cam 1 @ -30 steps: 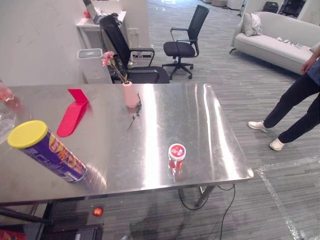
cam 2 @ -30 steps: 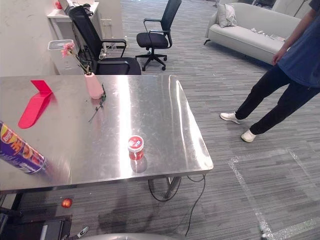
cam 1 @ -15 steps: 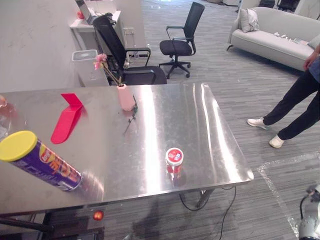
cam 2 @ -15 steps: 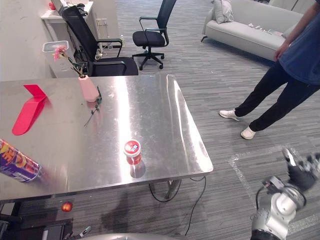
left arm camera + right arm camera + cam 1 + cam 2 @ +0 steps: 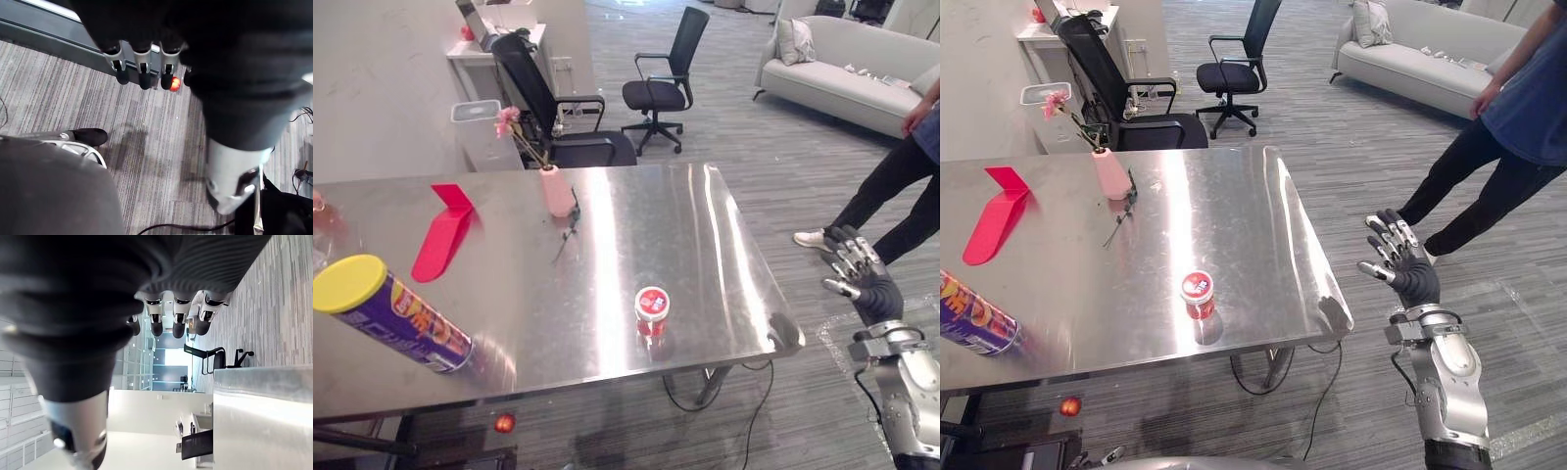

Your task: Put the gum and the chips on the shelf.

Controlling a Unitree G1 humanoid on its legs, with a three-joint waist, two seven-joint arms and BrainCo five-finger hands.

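Left eye view: your right robot hand (image 5: pixel 858 274) has just risen beside the bench (image 5: pixel 724 255).
Your left robot hand (image 5: pixel 143 66) hangs slack, empty; chips (image 5: pixel 391 313) lie far left, gum (image 5: pixel 652 305) mid-bench, untouched; right fingers spread, so a reach is likely starting.

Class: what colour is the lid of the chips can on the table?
The round lid is yellow, on a purple can; left eye view.

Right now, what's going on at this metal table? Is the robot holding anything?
Nothing is held yet. The gum jar stands near the metal table's front edge and the chips can sits at its left end, both untouched. The robot's right hand is raised off the table's right side, fingers open and empty. Its left hand hangs low over the floor, open. A person stands nearby on the right.
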